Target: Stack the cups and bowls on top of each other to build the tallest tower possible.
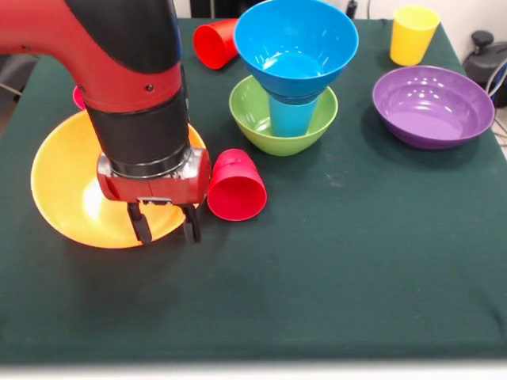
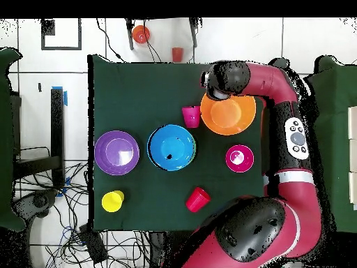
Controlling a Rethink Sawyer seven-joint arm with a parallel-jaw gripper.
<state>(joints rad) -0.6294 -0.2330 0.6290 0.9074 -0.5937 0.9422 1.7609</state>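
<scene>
While the fingers hang parted beside the orange-yellow bowl, the green bowl holds the light blue cup.

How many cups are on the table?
4. One red cup lies beside the big yellow bowl; another red cup lies near the robot's edge; the yellow cup stands at a corner; the light blue cup sits in the green bowl, under the blue bowl. None seems hidden.
</scene>
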